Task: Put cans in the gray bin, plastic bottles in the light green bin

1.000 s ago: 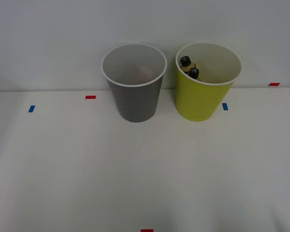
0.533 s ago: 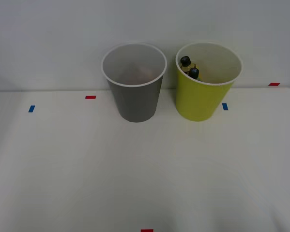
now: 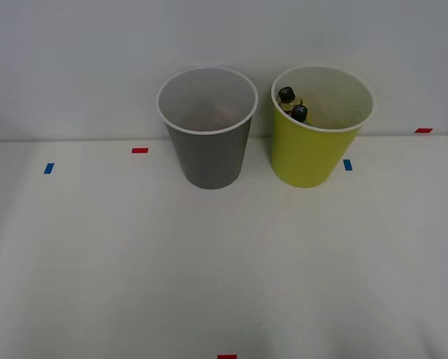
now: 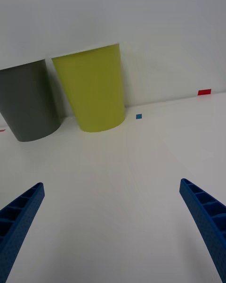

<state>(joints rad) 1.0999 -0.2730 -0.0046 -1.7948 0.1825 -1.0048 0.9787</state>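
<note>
I am looking down at the white bench, and I am taking the gray bin as my landmark. It is standing upright near the back edge of the bench, against the pale wall. Inside it I am seeing only a faint reddish smudge low down, and I cannot tell whether that is the can.

The light green bin is standing upright just beside the gray bin, on its right, with a narrow gap between the two. The plastic bottles are sitting inside the green bin, their two black caps showing close together against the wall nearest the gray bin.

Small tape marks are lying on the bench: a red one just left of the gray bin, a blue one farther left, another blue one past the green bin, and a red one well in front of the gray bin at the bench's near edge.

In the wrist view, my right gripper is hanging over bare bench in front of the bins, its blue fingers spread wide and gripping nothing.
</note>
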